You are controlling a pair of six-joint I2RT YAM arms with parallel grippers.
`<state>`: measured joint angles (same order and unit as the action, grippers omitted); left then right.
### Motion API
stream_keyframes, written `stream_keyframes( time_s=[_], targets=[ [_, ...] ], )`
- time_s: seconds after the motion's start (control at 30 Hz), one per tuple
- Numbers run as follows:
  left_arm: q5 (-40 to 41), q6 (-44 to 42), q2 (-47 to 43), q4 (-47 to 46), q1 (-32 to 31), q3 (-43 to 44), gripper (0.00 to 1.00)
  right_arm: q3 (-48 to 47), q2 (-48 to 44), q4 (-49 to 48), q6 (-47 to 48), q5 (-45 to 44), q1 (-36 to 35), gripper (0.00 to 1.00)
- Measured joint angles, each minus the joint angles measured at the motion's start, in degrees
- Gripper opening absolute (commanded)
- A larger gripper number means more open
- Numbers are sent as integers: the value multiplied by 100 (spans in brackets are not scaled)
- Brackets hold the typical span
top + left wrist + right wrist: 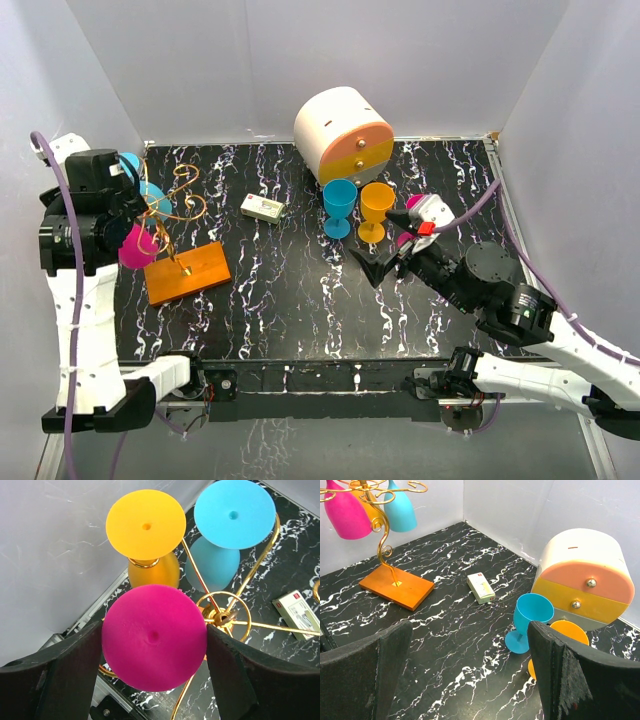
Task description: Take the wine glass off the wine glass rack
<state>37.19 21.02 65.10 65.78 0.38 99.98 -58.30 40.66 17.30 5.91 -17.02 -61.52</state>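
Black marbled tabletop [300, 300], pale grey walls [200, 60], orange-based wine glass rack [187, 271]

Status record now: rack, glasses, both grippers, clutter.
rack: upright, table's left side
hung on rack: magenta glass, hung orange glass, cyan glass, all bowl-down
left gripper: fingers either side of magenta glass's foot; contact unclear
right gripper: open, empty, above table
standing on table: blue glass, standing orange glass, upright before cabinet
other: small box between rack and blue glass
task: magenta glass not yet off
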Motion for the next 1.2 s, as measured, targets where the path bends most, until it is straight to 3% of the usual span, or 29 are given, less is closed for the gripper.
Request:
stream_keyframes(
  time_s=[0.67,1.2],
  targets=[
    [-785,-260,-776,306,0,-87,49,-57,363,-50,-245,111,0,98],
    [-1130,-151,-1681,763,-334,68,49,-210,713,39,-1449,393,0,98]
  ],
)
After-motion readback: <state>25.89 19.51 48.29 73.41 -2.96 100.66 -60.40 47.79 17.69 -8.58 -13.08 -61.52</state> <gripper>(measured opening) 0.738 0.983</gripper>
